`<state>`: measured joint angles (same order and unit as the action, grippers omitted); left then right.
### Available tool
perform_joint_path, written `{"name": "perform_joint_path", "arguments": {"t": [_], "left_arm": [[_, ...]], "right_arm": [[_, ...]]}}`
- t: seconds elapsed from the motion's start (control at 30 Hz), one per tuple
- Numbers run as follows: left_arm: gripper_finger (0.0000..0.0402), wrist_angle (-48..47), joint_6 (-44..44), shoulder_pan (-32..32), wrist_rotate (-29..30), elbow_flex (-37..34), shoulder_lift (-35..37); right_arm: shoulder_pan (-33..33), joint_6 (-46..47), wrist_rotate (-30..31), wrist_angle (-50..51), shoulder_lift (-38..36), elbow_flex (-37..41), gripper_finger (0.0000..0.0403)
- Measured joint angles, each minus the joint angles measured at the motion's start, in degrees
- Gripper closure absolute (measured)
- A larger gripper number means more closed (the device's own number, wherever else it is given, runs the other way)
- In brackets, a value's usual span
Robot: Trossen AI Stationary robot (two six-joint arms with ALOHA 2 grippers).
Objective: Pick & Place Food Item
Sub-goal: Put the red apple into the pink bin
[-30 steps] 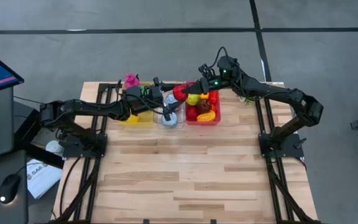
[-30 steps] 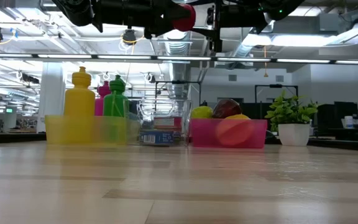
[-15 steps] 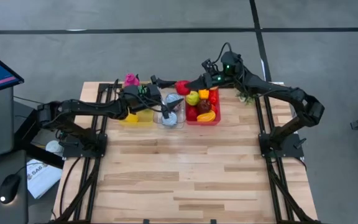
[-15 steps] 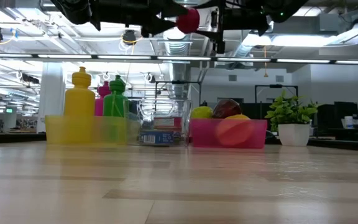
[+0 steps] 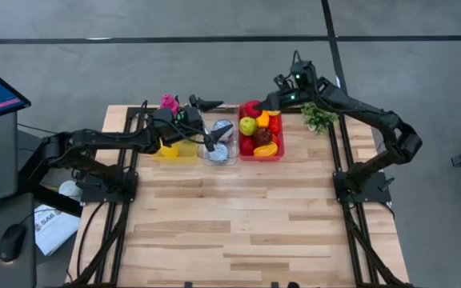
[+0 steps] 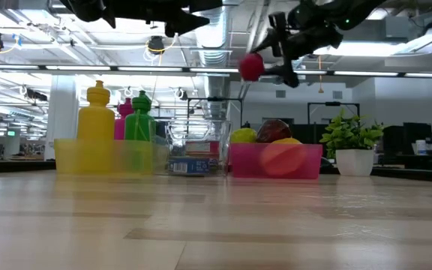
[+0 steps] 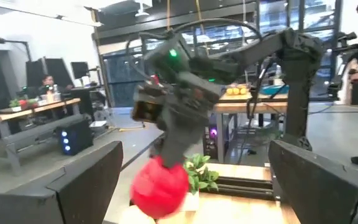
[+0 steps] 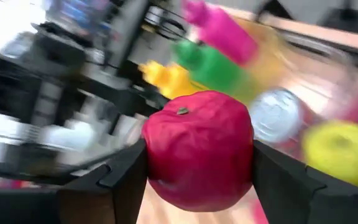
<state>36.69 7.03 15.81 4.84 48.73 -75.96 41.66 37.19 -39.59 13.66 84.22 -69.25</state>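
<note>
The right claw [image 5: 256, 106] hangs above the desk [image 5: 238, 224], closed around an apple [image 5: 251, 108]. Directly beneath it sits a bin of fruit [image 5: 262, 137], at the desk's far edge. To the claw's right, just beside that bin, stands a potted plant [image 5: 317, 118]. To its left comes a clear bin [image 5: 218, 145] holding cans, and farther left a bin of bottles [image 5: 176, 142]; the three bins stand in one row, side by side. The left claw [image 5: 207, 118] hovers over the clear bin, its fingers spread with nothing between them, a short way left of the right claw. The whole near part of the desk lies in front of both claws.
</note>
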Motion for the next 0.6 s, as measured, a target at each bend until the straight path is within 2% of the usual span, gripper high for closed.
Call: {"name": "perform_joint_path", "arguments": {"t": [0.13, 0.3, 0.47, 0.6], "left_arm": [[0.0009, -1.2, 0.0, 0.0, 2.6, 0.0, 0.7], [0.0007, -1.5, 0.0, 0.0, 4.9, 0.0, 0.7], [0.0010, -1.5, 0.0, 0.0, 7.1, 0.0, 0.7], [0.0011, -1.5, 0.0, 0.0, 11.3, 0.0, 0.7]], "right_arm": [[-2.5, -5.0, 5.5, 6.7, -0.6, 0.0, 0.0159], [-7.5, -8.2, 12.8, 8.6, -0.6, 0.0, 0.0159], [-12.6, -11.9, 25.0, 11.9, -0.6, 0.0, 0.0159], [-16.5, -14.2, 33.0, 14.4, -0.6, 0.0, 0.0159]]}}
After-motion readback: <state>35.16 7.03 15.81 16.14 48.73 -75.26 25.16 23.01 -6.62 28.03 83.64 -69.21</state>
